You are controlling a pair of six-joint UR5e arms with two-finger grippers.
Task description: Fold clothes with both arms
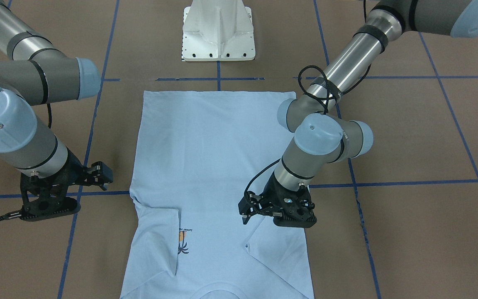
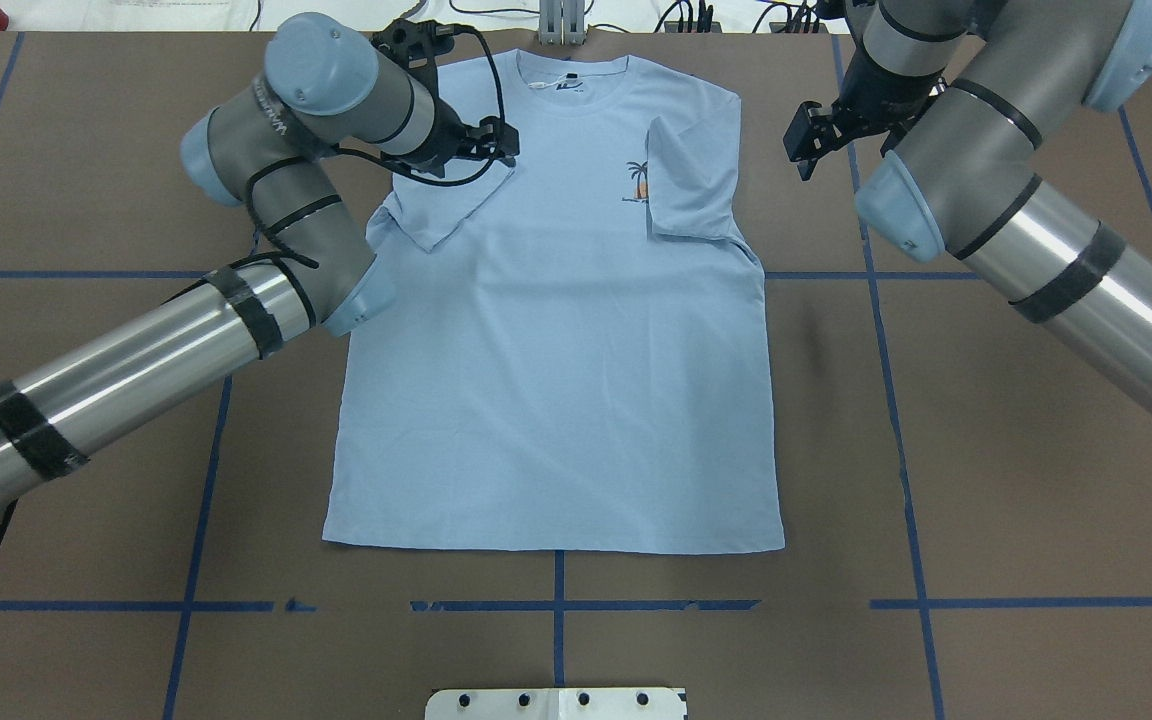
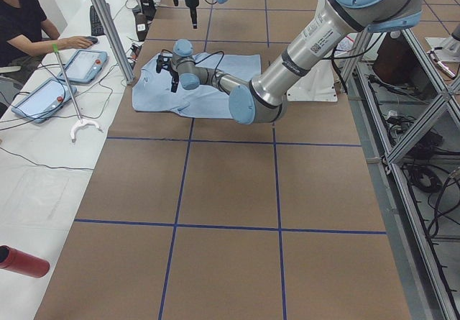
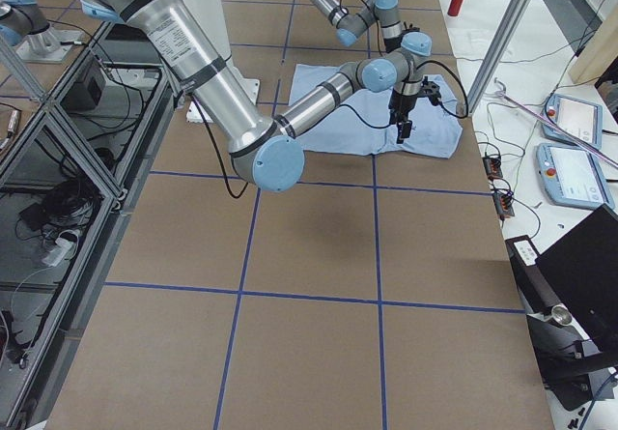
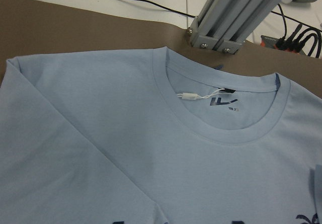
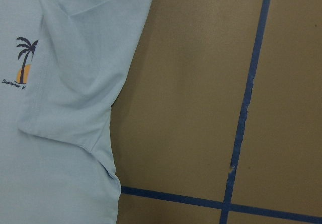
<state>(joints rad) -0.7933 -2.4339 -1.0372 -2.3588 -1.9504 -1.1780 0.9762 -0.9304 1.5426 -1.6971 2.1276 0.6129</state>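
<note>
The clothes, one pale light-blue T-shirt (image 2: 556,380), lie flat and face up on the brown table, collar towards the far edge. A small palm print (image 2: 639,182) marks the chest. Both sleeves are folded inward: the left sleeve (image 2: 441,205) and the right sleeve (image 2: 686,180). My left gripper (image 1: 295,221) hovers over the shirt's left shoulder beside the folded sleeve; no cloth hangs from it and its jaws are open. My right gripper (image 1: 50,212) hangs over bare table just off the shirt's right side, its jaws also open. The left wrist view shows the collar (image 5: 221,128).
The white pedestal base (image 1: 219,33) stands at the robot's edge of the table behind the hem. Blue tape lines (image 2: 556,605) cross the table. An aluminium post (image 5: 236,17) rises just past the collar. A person (image 3: 29,18) sits at a side bench with tablets.
</note>
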